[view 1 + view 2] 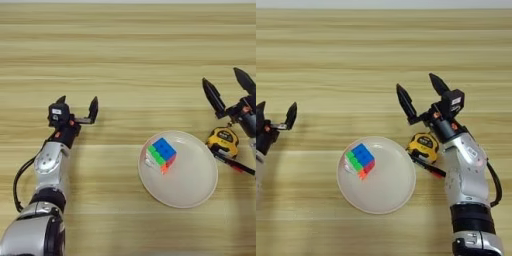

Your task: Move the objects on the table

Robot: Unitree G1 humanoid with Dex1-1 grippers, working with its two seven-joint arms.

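While both arms reach in from the near edge of the table, neither gripper holds anything. A white plate lies toward the near edge, a little right of the table's middle, and the puzzle cube rests on its left part, blue face up with green and orange sides showing. Just beyond the plate's right rim sits the tape measure, yellow and black, on the bare wood. The pen, red and black, lies beside the tape measure on its near side, slanting toward the right edge, its far tip close to the plate's rim. The right gripper is just beyond the tape measure, its two black fingers spread wide and pointing toward the far edge. The left gripper is well to the left of the plate, fingers also apart, with nothing between them.
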